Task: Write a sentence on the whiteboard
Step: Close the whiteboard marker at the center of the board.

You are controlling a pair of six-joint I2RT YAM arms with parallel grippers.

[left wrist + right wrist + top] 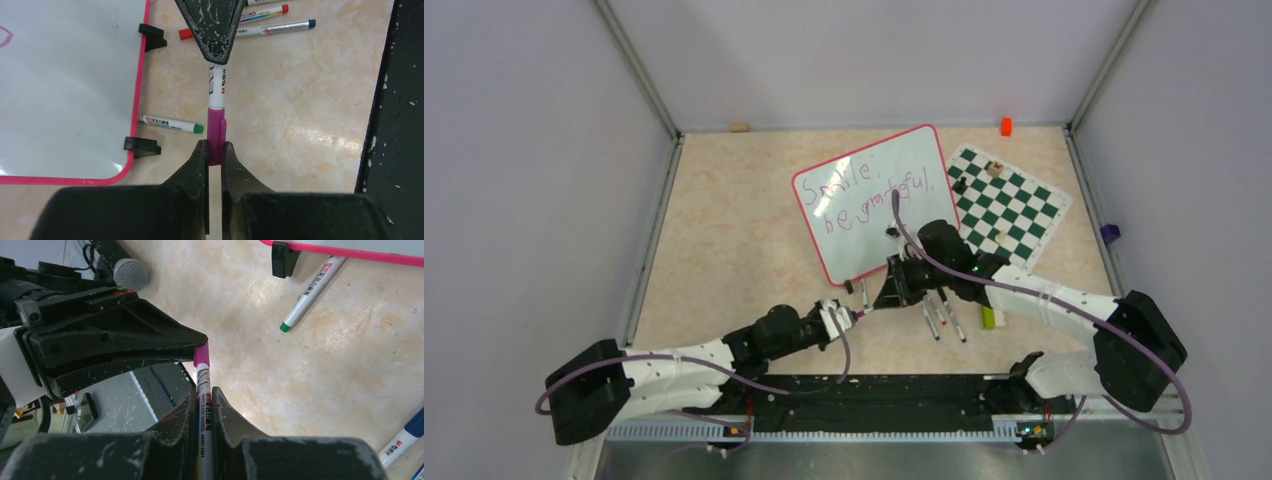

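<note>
The whiteboard lies on the table; its red-pink rim also shows in the left wrist view. The sentence in purple reads "Smile, be grateful," in two lines. My left gripper is shut on the purple cap of a white marker. My right gripper is shut on that marker's barrel. The two grippers face each other just in front of the board's near edge, with the cap seated on the marker.
A green-capped marker lies by the board's black feet. Red-capped and blue-capped markers lie by my right gripper. The green-and-white chess mat with small pieces lies to the right of the board. An orange block sits at the far wall.
</note>
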